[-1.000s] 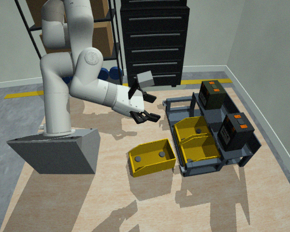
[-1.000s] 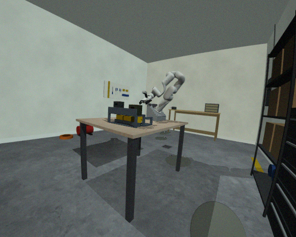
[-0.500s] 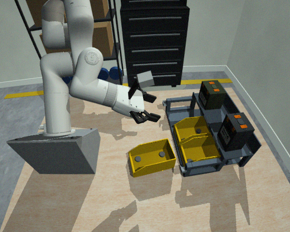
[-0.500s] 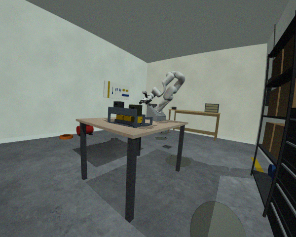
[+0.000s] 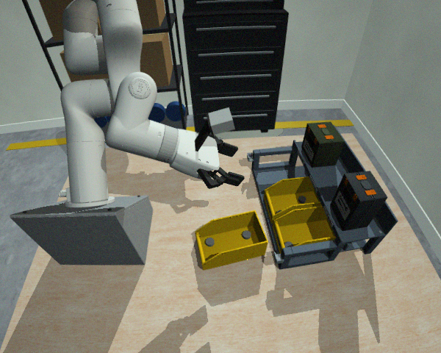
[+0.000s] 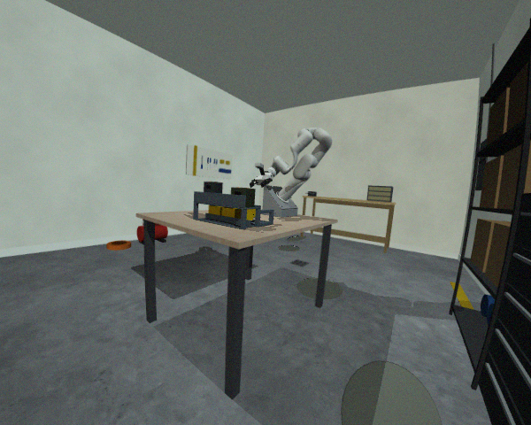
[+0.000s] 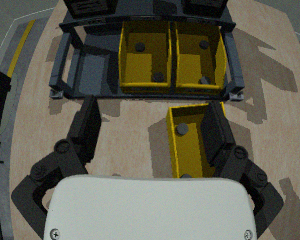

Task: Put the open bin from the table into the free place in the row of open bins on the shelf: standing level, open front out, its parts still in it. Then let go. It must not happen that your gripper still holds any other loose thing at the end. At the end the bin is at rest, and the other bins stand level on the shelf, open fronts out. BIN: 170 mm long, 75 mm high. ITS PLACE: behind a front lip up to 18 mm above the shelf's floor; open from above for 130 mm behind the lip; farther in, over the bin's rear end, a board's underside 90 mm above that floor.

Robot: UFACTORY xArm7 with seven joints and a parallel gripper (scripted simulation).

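The yellow open bin (image 5: 234, 259) (image 7: 192, 150) stands upright on the table in front of the shelf (image 5: 308, 249), slightly turned, its low front toward the arm's base. Two round grey parts show in it. Two yellow bins (image 5: 287, 191) (image 5: 306, 223) (image 7: 145, 65) (image 7: 200, 57) stand side by side on the shelf, open fronts out, with parts inside. The free place (image 7: 92, 67) is at the row's left end in the wrist view. My gripper (image 5: 234, 164) (image 7: 152, 110) is open and empty, above the table; in the wrist view its right finger overlaps the table bin.
A dark green case (image 5: 321, 145) and a black case (image 5: 359, 199) stand on the raised board over the shelf's rear. The shelf has side frames at both ends. The arm's grey pedestal (image 5: 87, 235) stands on the table (image 5: 167, 284), left of the table bin in the top view.
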